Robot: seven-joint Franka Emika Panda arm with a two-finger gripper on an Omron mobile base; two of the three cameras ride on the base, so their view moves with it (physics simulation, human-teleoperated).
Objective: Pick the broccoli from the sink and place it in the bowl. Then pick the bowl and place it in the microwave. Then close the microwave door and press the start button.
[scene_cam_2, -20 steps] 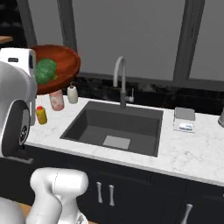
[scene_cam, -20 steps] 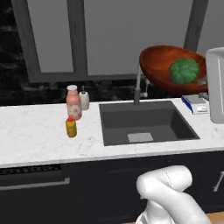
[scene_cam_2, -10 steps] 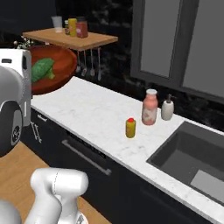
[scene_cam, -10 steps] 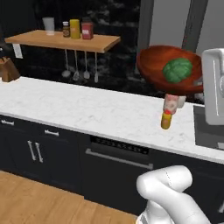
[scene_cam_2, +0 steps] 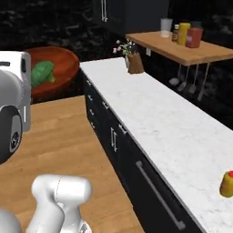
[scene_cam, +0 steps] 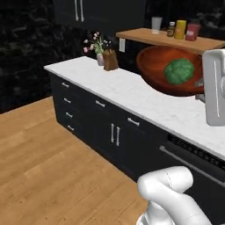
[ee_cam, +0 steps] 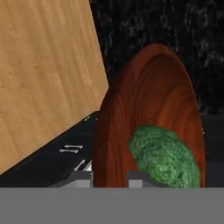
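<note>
The rounded green broccoli floret (scene_cam: 179, 71) lies inside the wide glossy reddish-brown bowl (scene_cam: 159, 61), held in the air above the wooden floor. The gripper (ee_cam: 109, 177) pinches the bowl's rim between its fingers.

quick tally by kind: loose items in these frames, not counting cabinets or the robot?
Bowl: 1, bowl, held up by the gripper
Broccoli: 1, broccoli, in the bowl
Shelf containers: 4, cup, small jar, yellow canister, red canister
Flower pot: 1, flower pot
Yellow bottle: 1, yellow bottle
Hanging utensils: count unclear
Knife block: 1, knife block
Total: 9 plus utensils
</note>
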